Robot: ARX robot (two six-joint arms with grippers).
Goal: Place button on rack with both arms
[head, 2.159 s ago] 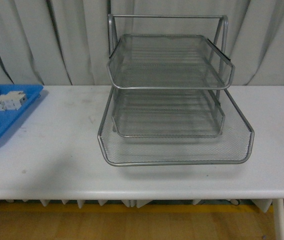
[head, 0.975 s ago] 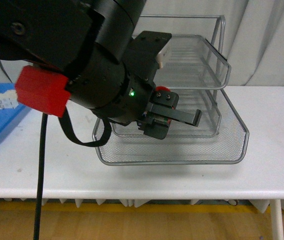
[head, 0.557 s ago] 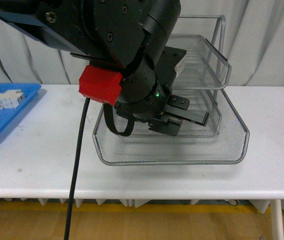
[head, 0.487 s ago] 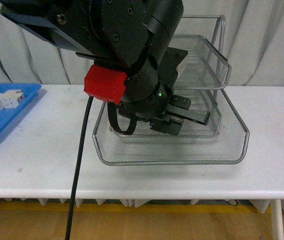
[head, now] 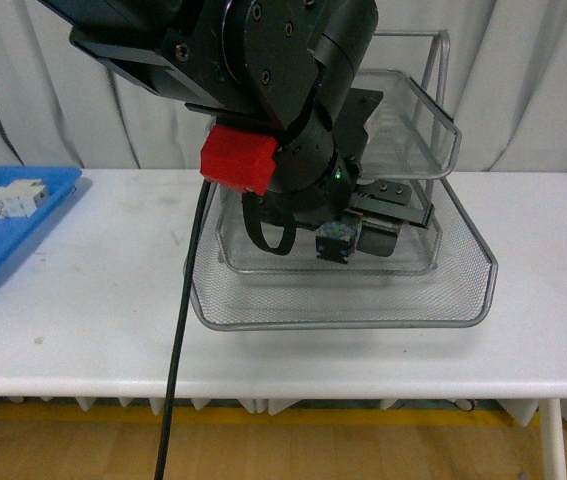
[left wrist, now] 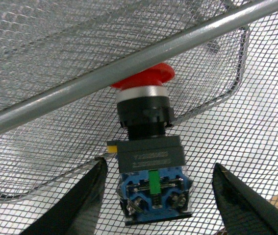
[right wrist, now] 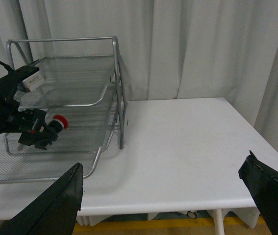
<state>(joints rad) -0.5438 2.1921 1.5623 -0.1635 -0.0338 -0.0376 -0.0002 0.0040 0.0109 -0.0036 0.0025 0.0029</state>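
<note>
I get flat, even indoor light in all views, no glare. Soft shadow on the table (head: pixel 83 300) at the rack's (head: pixel 463 290) 6 o'clock. Front view is slightly soft, and the left wrist's near bar is blurred.

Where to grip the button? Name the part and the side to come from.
Grip the button by its boxy black-and-blue body, across its two flat sides, coming from its blue terminal end, as the open left pincer is lined up. Those faces are parallel; the red cap is round and sits partly behind a rail of the rack.
</note>
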